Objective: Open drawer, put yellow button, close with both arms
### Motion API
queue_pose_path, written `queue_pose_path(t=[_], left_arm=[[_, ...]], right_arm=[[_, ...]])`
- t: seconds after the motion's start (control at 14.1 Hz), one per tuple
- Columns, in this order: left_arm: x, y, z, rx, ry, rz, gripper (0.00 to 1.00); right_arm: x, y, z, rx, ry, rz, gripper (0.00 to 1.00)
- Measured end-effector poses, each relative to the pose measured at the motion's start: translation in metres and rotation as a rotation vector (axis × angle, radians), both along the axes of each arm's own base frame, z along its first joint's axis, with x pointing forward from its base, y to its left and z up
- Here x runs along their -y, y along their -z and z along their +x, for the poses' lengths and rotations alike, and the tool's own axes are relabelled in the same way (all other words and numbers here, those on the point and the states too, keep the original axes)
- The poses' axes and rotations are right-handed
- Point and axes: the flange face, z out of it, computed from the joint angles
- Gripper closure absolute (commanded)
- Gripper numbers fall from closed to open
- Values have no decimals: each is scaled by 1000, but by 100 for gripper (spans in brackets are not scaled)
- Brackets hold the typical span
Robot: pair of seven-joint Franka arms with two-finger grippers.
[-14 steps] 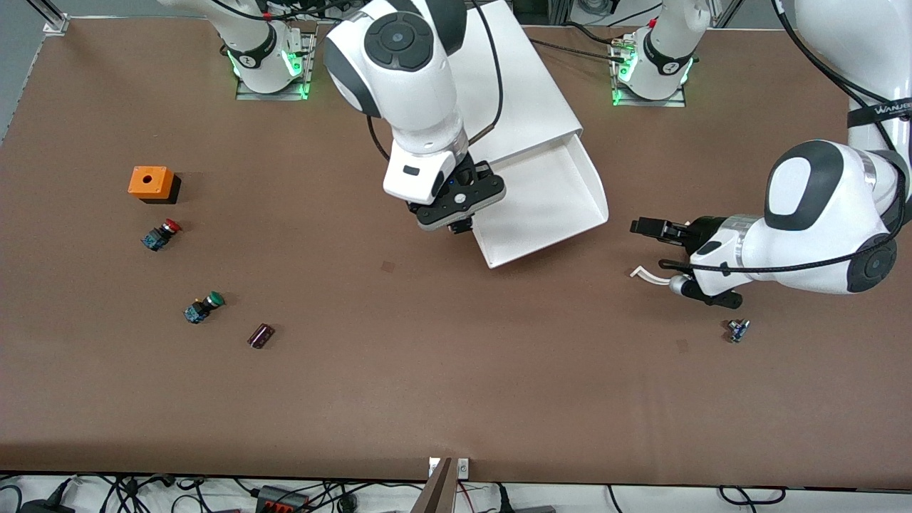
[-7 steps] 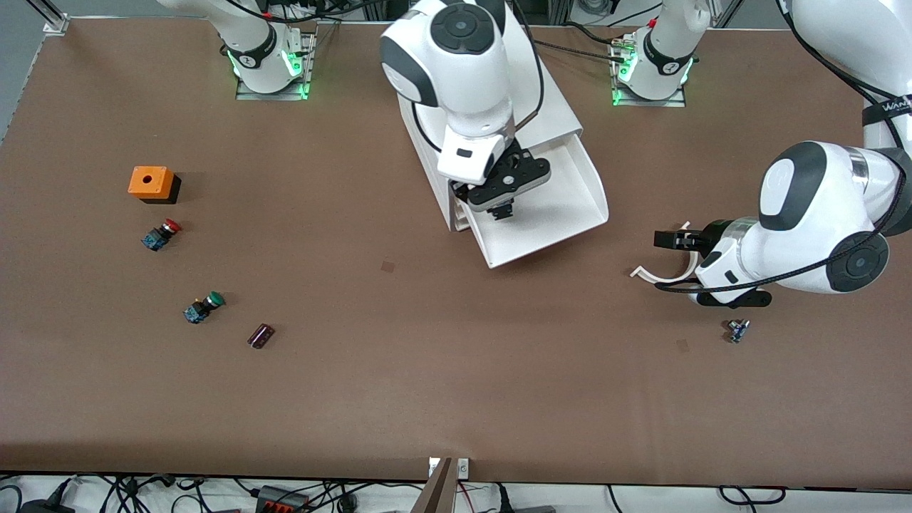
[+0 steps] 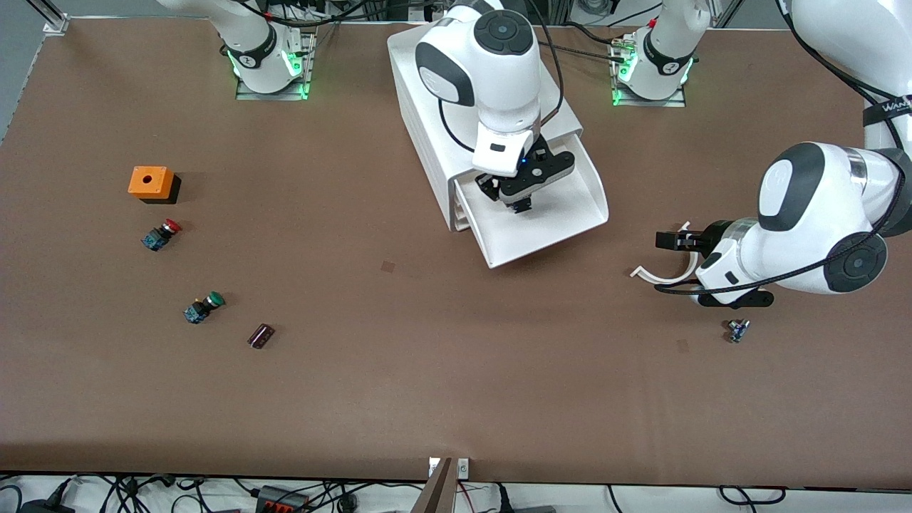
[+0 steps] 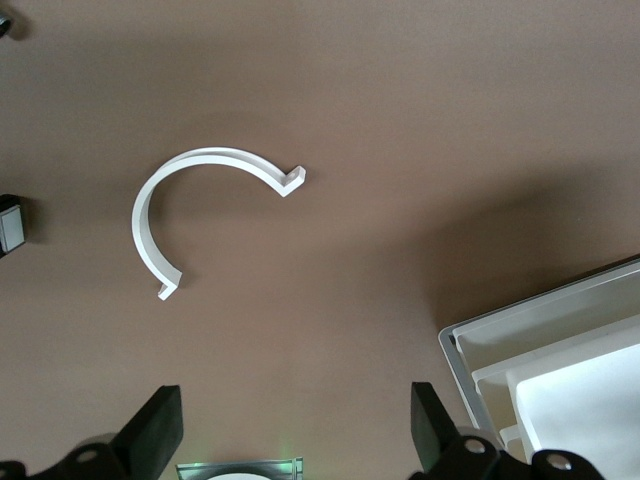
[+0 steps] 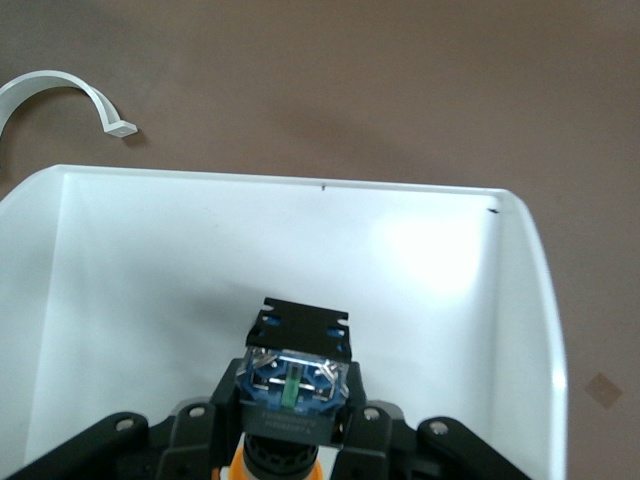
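The drawer [image 3: 563,221] stands pulled out of the top of the white cabinet [image 3: 427,135]. My right gripper [image 3: 522,204] hangs over the drawer's inside, shut on the yellow button [image 5: 296,380]. The button's black-and-blue body points down at the white drawer floor [image 5: 150,260], and its orange cap shows between the fingers. In the front view the button's dark body shows below the gripper's fingers. My left gripper [image 3: 666,242] is open and empty above the table, beside the drawer toward the left arm's end. Its fingers [image 4: 150,430] stand wide apart.
A white curved piece [image 3: 655,274] lies on the table under my left gripper [image 4: 290,440]. A small blue part [image 3: 737,330] lies nearer the camera. Toward the right arm's end lie an orange box [image 3: 151,182], a red button [image 3: 162,234], a green button [image 3: 203,307] and a dark piece [image 3: 261,335].
My right gripper has carried the button from beside the drawer's front corner to over the drawer's inside. My left arm drew back a little toward its own end, then stayed still.
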Motion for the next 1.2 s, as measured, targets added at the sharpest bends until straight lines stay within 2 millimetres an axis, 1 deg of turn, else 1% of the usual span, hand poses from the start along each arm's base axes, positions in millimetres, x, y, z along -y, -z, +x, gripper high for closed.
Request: queue_pose_path(t=[0.21, 0.28, 0.35, 0.42, 0.49, 0.85, 0.99, 1.13, 1.2], left_arm=[[0, 0, 0, 0, 0, 0, 0], [0, 0, 0, -1, -1, 0, 0], [0, 0, 0, -1, -1, 0, 0], [0, 0, 0, -1, -1, 1, 0], [0, 1, 0, -1, -1, 1, 0], [0, 1, 0, -1, -1, 1, 0], [0, 1, 0, -1, -1, 1, 0], [4, 0, 0, 4, 0, 2, 0], [10, 0, 1, 18, -6, 7, 0]], right_arm=[[-5, 10, -2, 3, -5, 0, 100], [-5, 12, -1, 5, -5, 2, 97], [-6, 12, -1, 6, -5, 3, 83], [-6, 12, -1, 6, -5, 3, 35], [-6, 13, -1, 6, -5, 4, 0], [-2, 10, 6, 22, 6, 7, 0], [0, 5, 9, 31, 11, 9, 0], [7, -10, 17, 37, 28, 3, 0], [17, -22, 25, 35, 46, -5, 0]])
